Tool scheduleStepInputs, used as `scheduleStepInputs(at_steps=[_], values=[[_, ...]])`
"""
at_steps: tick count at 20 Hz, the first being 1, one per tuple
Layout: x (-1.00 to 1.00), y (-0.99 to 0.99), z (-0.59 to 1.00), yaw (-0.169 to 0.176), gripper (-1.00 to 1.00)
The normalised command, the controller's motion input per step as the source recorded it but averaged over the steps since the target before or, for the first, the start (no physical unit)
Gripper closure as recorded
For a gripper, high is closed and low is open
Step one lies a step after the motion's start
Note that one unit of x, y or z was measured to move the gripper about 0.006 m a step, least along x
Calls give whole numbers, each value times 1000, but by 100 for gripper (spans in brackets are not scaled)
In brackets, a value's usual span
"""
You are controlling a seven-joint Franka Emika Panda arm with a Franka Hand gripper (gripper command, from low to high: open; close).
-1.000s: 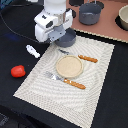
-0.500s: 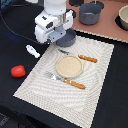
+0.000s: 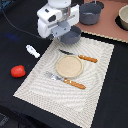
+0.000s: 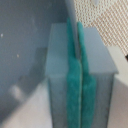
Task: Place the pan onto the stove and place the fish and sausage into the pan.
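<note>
Blue-grey pan point(image 3: 71, 35) beneath end effector point(image 4: 75, 75) (no legible writing)

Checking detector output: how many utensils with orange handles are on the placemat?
2: a knife on the far side of the plate, a fork on its near side. None look hidden.

pan point(image 3: 74, 35) matt blue-grey, metal-look; placemat point(image 3: 95, 75) woven beige cloth, ribbed; sausage point(image 3: 18, 71) glossy red plastic; fish point(image 3: 32, 50) white plastic; gripper pads point(image 4: 75, 80) teal rubbery; stove point(image 3: 111, 26) matt pinkish board
</note>
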Motion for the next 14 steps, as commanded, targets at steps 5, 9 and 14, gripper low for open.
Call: scheduleStepInputs(at_steps=[5, 9, 14], values=[[-654, 225, 567, -12, 100], [-821, 484, 305, 0, 100], [-399, 819, 92, 0, 100]])
